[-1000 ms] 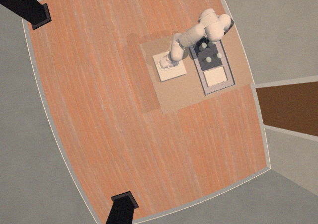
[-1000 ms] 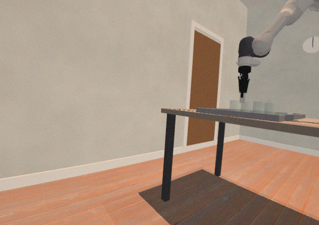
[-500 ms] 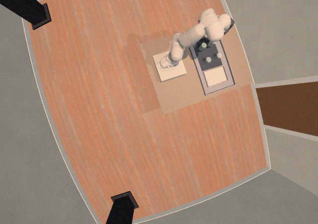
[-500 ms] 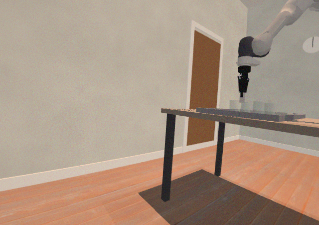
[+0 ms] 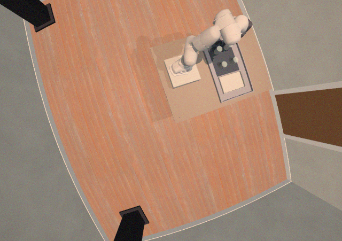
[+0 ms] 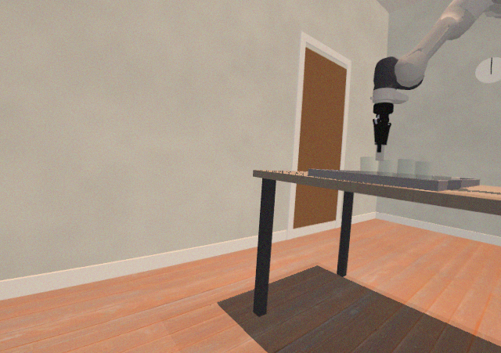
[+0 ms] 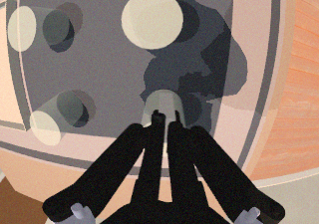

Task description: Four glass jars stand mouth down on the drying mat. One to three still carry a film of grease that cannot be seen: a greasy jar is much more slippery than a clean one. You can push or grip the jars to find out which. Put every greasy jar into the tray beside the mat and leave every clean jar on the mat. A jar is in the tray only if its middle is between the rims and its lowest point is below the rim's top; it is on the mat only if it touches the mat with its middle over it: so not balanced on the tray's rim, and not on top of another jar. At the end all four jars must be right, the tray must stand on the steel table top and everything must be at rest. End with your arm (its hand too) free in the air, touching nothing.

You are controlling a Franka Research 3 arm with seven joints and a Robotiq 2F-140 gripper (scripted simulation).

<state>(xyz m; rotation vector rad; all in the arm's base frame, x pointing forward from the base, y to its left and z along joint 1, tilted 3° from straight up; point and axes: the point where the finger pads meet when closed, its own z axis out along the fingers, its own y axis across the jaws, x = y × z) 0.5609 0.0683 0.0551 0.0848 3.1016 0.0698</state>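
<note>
Four pale, see-through jars stand mouth down on the dark mat (image 5: 234, 69) (image 7: 110, 85). In the wrist view one jar (image 7: 153, 20) is at the top centre, another jar (image 7: 22, 29) at the upper left and a third jar (image 7: 46, 127) at the lower left. The fourth jar is partly hidden behind the fingertips. My gripper (image 7: 164, 103) (image 6: 379, 155) is shut with nothing between its fingers, pointing down. Its tips are near the height of the jar tops; whether they touch the fourth jar I cannot tell. The cream tray (image 5: 231, 82) is beside the mat.
A raised rim (image 5: 250, 79) surrounds the steel top (image 5: 225, 95) that bears mat and tray. The wooden table (image 5: 190, 103) extends around it. The arm hides part of the mat's far end in the top view. Of the other three jars, one stands at the gripper's end of the mat and two stand nearer the tray.
</note>
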